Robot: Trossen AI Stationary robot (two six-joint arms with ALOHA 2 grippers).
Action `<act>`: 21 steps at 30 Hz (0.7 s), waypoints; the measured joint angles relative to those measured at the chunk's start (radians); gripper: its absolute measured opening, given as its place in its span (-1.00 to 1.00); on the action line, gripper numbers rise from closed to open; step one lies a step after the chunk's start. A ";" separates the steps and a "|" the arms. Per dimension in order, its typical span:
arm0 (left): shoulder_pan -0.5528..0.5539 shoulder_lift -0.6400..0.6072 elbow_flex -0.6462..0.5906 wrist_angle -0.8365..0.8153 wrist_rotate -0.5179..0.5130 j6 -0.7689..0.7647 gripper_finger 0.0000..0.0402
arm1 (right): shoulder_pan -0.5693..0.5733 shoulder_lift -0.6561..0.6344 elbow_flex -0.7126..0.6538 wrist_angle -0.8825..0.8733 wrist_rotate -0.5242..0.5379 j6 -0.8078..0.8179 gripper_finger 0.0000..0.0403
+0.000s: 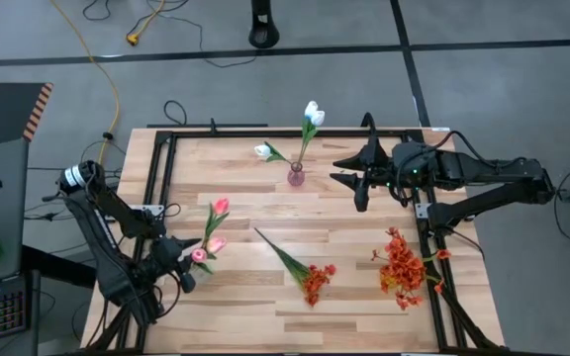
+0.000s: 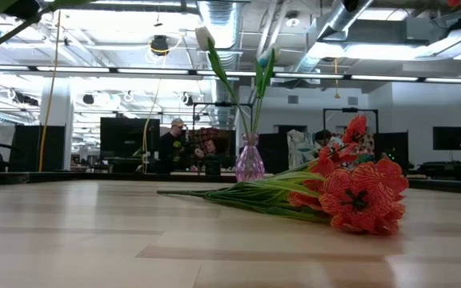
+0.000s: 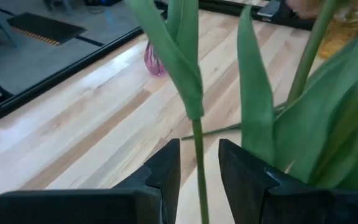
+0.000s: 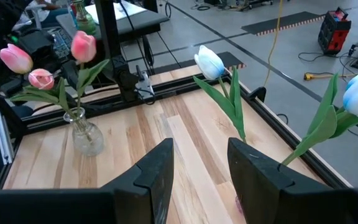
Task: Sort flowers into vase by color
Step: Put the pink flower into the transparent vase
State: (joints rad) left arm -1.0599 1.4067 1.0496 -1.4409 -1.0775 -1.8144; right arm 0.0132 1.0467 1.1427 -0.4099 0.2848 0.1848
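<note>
Left end effector (image 1: 191,269), lower left, jaws narrowly parted around an upright pink tulip stem (image 3: 199,168) in the clear vase (image 4: 86,137); right end effector (image 1: 357,170) idles wide.

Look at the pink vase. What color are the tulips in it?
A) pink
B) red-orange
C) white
C: the pink vase holds white tulips; the pink tulips stand in a clear vase at the left gripper.
</note>
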 joint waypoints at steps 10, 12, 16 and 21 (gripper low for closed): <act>0.000 0.000 0.050 -0.012 0.045 0.074 -0.51 | 0.000 0.000 0.000 0.000 0.000 0.000 -0.12; -0.001 0.000 0.050 -0.016 0.045 0.071 -0.51 | 0.000 0.000 0.000 0.000 0.000 0.000 -0.12; -0.001 -0.001 0.050 -0.019 0.045 0.070 -0.51 | 0.000 0.000 0.000 0.000 0.000 0.000 -0.12; -0.001 0.000 0.050 -0.029 0.053 0.057 -0.51 | 0.000 0.000 0.000 0.000 0.000 0.000 -0.12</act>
State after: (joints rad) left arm -1.0612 1.4063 1.1000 -1.4694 -1.0244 -1.7575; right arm 0.0132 1.0466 1.1427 -0.4099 0.2848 0.1844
